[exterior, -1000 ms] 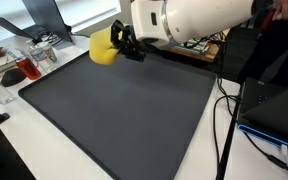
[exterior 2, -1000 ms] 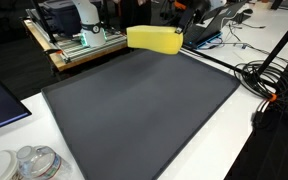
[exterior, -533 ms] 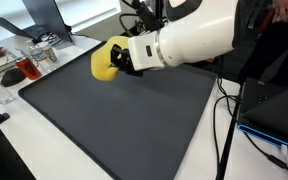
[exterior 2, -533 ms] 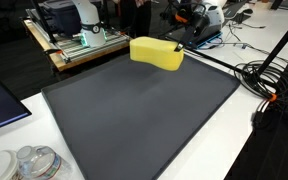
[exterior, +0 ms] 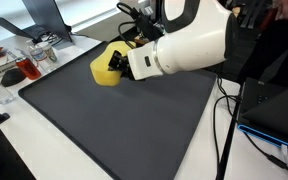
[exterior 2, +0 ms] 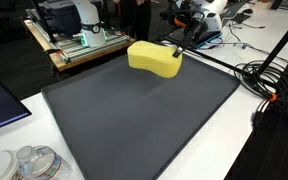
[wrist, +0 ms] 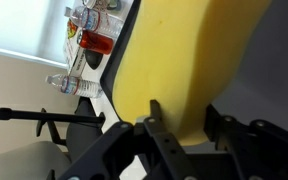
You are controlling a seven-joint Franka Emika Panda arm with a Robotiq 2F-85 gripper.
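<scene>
Sponge (exterior: 106,67), yellow and thick, is between the gripper's fingers over the black mat (exterior: 114,125). In an exterior view (exterior 2: 154,58) it tilts slightly, and I cannot tell whether its underside rests fully on the mat (exterior 2: 134,115) or hangs just above it.

The gripper (exterior: 125,65) is at the sponge's end. In the wrist view the gripper (wrist: 184,118) has a dark finger (wrist: 156,122) on each side of the yellow body (wrist: 174,60). Whether the fingers press into the sponge or merely stand beside it cannot be told.

The arm (exterior: 189,45), with its bulky white casing, reaches in over the mat's far corner and hides part of the sponge's end and the things behind it.

The mat covers most of a white counter (exterior: 19,150). Off the mat's corner stand a red cup (exterior: 31,70) and some clear bottles (wrist: 66,85); the wrist view shows the cup (wrist: 96,42) among them, well apart from the sponge. More clear bottles (exterior 2: 29,163) sit at the near corner in an exterior view. Behind the sponge stands a wooden cart (exterior 2: 79,48) carrying a white machine, just beyond the mat's edge. Black cables (exterior 2: 267,80) coil on the counter beside the mat, and one cable (exterior: 222,125) trails along its side near a dark box (exterior: 274,110).
</scene>
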